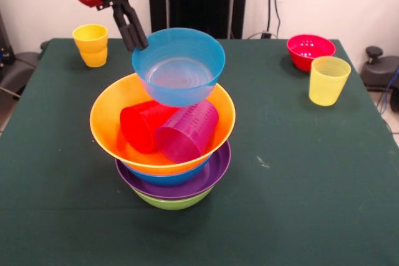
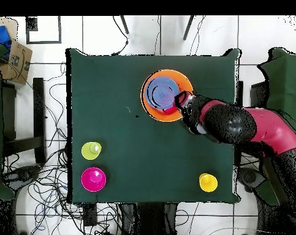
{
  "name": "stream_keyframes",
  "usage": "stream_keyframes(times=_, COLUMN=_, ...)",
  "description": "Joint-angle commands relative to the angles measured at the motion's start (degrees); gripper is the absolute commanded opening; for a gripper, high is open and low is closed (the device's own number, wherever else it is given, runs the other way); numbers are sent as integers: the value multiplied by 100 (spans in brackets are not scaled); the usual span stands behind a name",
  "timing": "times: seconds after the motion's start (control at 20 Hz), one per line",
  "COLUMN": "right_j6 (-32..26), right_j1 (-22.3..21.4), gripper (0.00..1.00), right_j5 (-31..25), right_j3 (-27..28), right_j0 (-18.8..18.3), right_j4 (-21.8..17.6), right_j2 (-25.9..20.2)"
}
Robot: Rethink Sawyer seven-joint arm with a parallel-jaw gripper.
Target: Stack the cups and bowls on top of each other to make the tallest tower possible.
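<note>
The tower stands on the green table [image 1: 299,185]: a green bowl [image 1: 174,202] at the bottom, then a purple bowl [image 1: 215,172], a blue bowl [image 1: 168,179] and the wide orange bowl [image 1: 106,123]. A red cup [image 1: 140,126] and a translucent purple cup [image 1: 187,132] lie on their sides inside the orange bowl. My gripper [image 1: 138,43] is shut on the left rim of the small translucent blue bowl [image 1: 179,66] and holds it upright over the two cups. Whether it rests on them I cannot tell. In the overhead view the gripper [image 2: 182,101] is at the edge of the blue bowl [image 2: 162,92].
An orange-yellow cup [image 1: 91,45] stands at the far left corner. A red-pink small bowl [image 1: 310,51] and a pale yellow cup [image 1: 328,80] stand at the far right. In the overhead view they are the cup [image 2: 208,182], the bowl [image 2: 93,179] and the cup [image 2: 91,150].
</note>
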State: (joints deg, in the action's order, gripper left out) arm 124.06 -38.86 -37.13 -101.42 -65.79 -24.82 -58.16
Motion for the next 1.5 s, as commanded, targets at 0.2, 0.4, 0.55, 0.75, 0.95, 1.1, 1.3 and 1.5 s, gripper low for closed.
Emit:
stream_keyframes(times=0.2, right_j6=-1918, right_j1=462, gripper=0, right_j5=-918, right_j3=925, right_j0=376, right_j4=-422, right_j2=82)
stream_keyframes(times=0.4, right_j6=-1968, right_j1=514, gripper=100, right_j5=-958, right_j3=962, right_j0=351, right_j4=-440, right_j2=28)
stream_keyframes(times=0.55, right_j6=-2002, right_j1=550, gripper=100, right_j5=-1001, right_j3=976, right_j0=343, right_j4=-416, right_j2=4)
stream_keyframes(times=0.75, right_j6=-2009, right_j1=530, gripper=100, right_j5=-1022, right_j3=950, right_j0=323, right_j4=-429, right_j2=-13)
stream_keyframes(times=0.95, right_j6=-1994, right_j1=499, gripper=100, right_j5=-1000, right_j3=893, right_j0=325, right_j4=-441, right_j2=-13)
stream_keyframes(times=1.1, right_j6=-1954, right_j1=463, gripper=100, right_j5=-942, right_j3=841, right_j0=323, right_j4=-451, right_j2=-4)
stream_keyframes(times=1.3, right_j6=-1837, right_j1=370, gripper=100, right_j5=-948, right_j3=807, right_j0=346, right_j4=-421, right_j2=29)
stream_keyframes(times=1.5, right_j6=-1765, right_j1=277, gripper=100, right_j5=-934, right_j3=722, right_j0=343, right_j4=-412, right_j2=10)
